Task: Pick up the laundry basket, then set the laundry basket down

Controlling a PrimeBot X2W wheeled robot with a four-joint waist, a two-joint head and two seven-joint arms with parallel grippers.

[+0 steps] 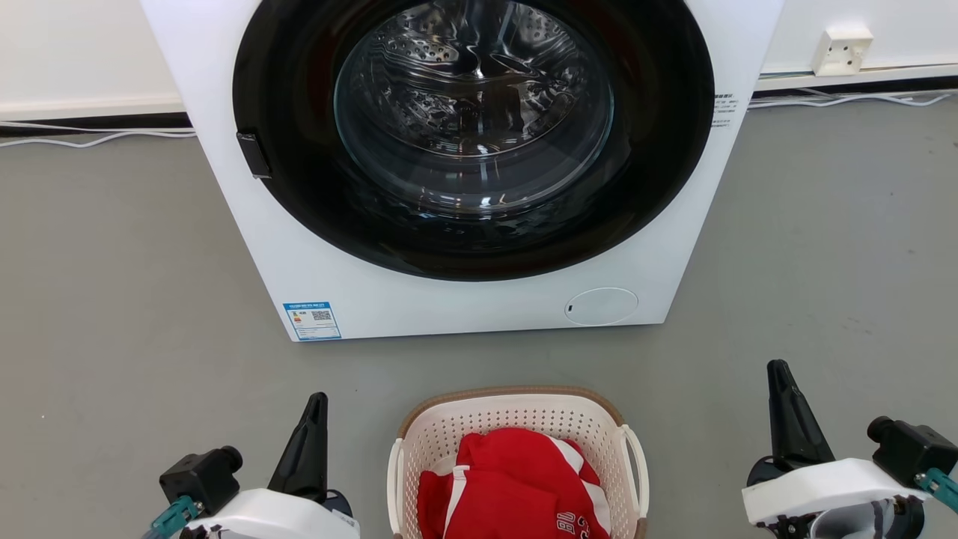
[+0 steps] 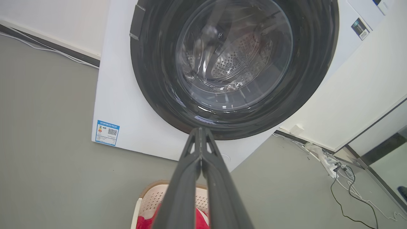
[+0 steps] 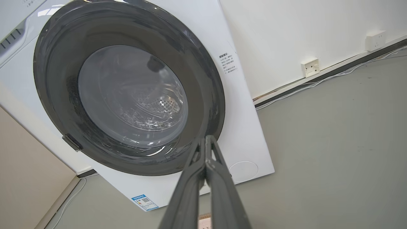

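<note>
Both pressed together and touching nothing, my left gripper (image 1: 319, 398) sits near the left side of the laundry basket (image 1: 486, 416) and my right gripper (image 1: 778, 368) farther off its right side.

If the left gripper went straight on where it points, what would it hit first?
Probably the washer, at the lower rim of its dark door; the left gripper aims there, though depth is unclear.
</note>
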